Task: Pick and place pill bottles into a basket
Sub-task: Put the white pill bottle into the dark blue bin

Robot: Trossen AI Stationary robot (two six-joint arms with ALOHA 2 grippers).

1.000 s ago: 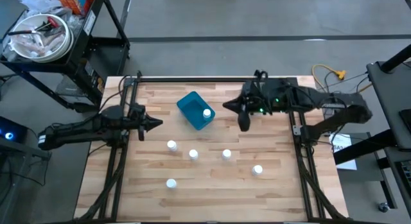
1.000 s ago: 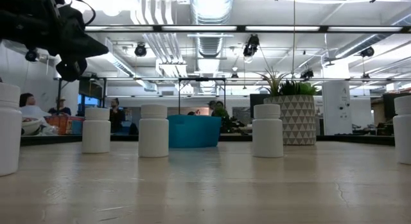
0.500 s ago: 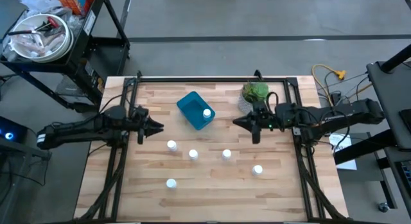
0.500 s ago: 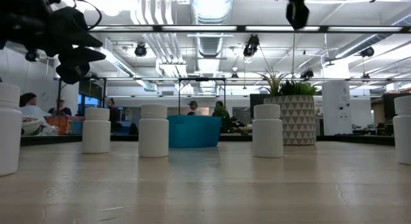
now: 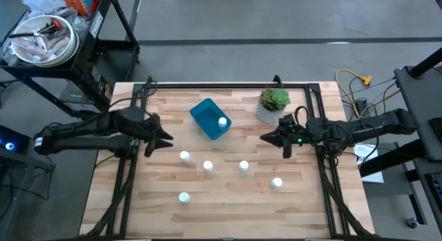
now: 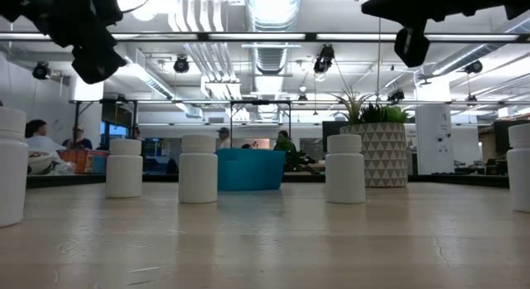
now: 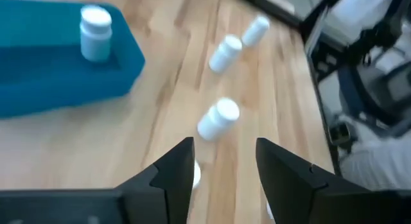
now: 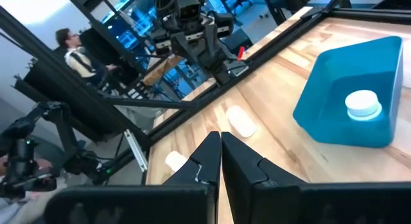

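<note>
1 pill bottle (image 5: 222, 121) sits in the basket (image 5: 205, 115); 5 wait. My left gripper (image 5: 166, 139), fingers apart, hovers empty near the closest bottle (image 5: 184, 156); right gripper (image 5: 265, 137) pinched closed. Next: descend, grasp.

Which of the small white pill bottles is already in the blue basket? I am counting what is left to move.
Only one small white round-capped pill bottle stands inside the bright blue rectangular plastic basket, near its right corner. The other five stand on the bare wooden table.
</note>
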